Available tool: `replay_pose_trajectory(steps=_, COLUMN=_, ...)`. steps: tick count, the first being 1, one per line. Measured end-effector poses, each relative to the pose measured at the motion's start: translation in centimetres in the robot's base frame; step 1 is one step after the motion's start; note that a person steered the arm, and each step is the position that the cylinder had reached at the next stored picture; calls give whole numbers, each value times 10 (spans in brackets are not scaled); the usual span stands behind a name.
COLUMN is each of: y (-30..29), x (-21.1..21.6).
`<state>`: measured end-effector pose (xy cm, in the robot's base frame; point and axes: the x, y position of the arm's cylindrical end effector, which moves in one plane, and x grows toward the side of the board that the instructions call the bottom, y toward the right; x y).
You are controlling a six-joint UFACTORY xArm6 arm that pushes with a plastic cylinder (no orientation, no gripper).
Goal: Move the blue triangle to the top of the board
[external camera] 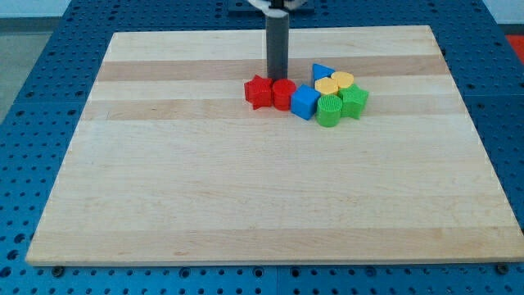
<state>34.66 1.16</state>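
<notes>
The blue triangle [322, 72] lies in the upper middle of the wooden board [246, 197], at the top of a tight cluster of blocks. My tip [278, 79] stands to its left, a short gap away, just above the red cylinder [283, 93] and the red star [259, 91]. A blue cube [304, 102] sits below the triangle. Two yellow blocks, one [327, 85] and another heart-like one [343, 79], lie right beside the triangle, the first just below it and the other at its lower right.
A green cylinder-like block [329, 110] and a green star [354, 100] close the cluster at its lower right. The board rests on a blue perforated table [33, 98]. The board's top edge [270, 29] is a short way above the cluster.
</notes>
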Motion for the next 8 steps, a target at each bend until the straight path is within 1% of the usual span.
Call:
replay_pose_trajectory(steps=1, y=1, x=9)
replay_pose_trajectory(steps=4, y=64, x=2)
replay_pose_trajectory(steps=6, y=83, x=-19)
replay_pose_trajectory(steps=8, y=103, x=-54)
